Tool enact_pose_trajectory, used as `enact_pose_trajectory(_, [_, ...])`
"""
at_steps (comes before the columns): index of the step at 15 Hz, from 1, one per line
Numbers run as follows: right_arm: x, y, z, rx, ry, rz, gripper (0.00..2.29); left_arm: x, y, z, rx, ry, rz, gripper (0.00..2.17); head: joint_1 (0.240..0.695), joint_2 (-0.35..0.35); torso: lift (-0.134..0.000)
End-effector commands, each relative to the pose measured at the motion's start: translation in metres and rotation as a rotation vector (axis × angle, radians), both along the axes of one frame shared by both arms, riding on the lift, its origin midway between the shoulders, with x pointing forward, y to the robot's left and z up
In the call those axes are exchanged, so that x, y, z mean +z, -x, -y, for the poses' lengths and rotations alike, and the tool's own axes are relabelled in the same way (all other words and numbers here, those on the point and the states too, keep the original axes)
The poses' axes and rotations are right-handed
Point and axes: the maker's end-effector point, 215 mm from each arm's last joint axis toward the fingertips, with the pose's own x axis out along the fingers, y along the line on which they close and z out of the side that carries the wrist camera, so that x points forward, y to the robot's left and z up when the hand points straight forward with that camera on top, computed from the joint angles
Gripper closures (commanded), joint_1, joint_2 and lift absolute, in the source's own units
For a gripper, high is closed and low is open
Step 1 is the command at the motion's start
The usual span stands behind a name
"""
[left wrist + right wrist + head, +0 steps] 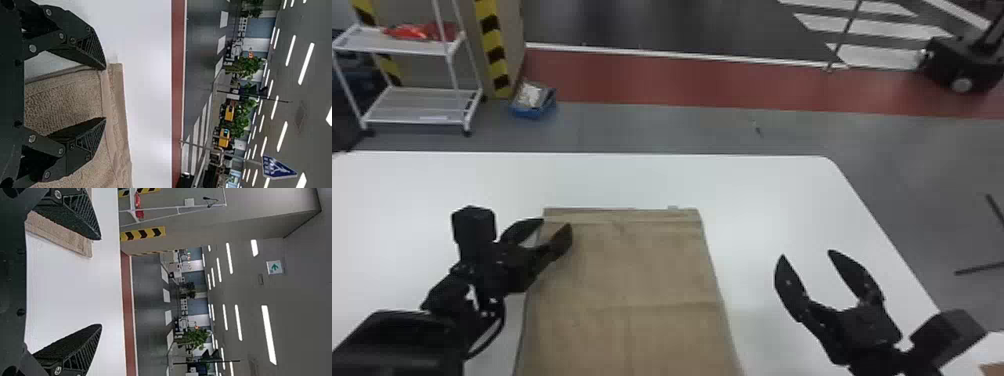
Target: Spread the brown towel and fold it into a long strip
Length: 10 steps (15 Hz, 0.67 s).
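Note:
My left gripper (552,231) stands open at the far left corner of the brown towel (632,270), one finger over the cloth and the other by its left edge. The towel lies spread on the table, lightly creased, its near end cut off by the bottom edge of the head view. In the left wrist view the open left gripper (105,93) has towel (62,102) between and beneath its fingers. Right of the towel, over bare table, my right gripper (804,252) is open and holds nothing. The right wrist view has the right gripper (101,282) wide apart near the towel's edge (58,234).
The white table (762,190) ends at a far edge and a slanting right edge. Beyond it on the floor are a white wheeled rack (417,105) and a blue box (532,102). A brown thing (994,369) shows at the bottom right corner.

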Motion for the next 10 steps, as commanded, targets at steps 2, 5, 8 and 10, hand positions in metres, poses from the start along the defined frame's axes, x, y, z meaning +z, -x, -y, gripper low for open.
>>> enact_pose_trajectory(2, [0.0003, 0.0004, 0.0005, -0.002, -0.004, 0.003, 0.09, -0.0026, 0.0009, -0.0010, 0.004, 0.003, -0.006, 0.51, 0.695, -0.165, -0.123])
enact_pose_trajectory(5, [-0.0012, -0.0012, 0.0014, -0.003, -0.004, 0.002, 0.09, -0.0019, 0.0006, -0.0012, 0.004, 0.000, -0.002, 0.55, 0.695, -0.164, -0.123])
enact_pose_trajectory(8, [-0.0012, -0.0004, 0.0042, -0.011, -0.022, 0.009, 0.09, -0.0023, 0.0004, -0.0021, 0.006, -0.007, -0.002, 0.73, 0.695, -0.165, -0.123])
enact_pose_trajectory(10, [-0.0030, -0.0009, 0.0054, -0.016, -0.030, 0.007, 0.09, -0.0031, 0.0014, -0.0013, 0.001, -0.007, -0.003, 0.73, 0.695, -0.166, -0.123])
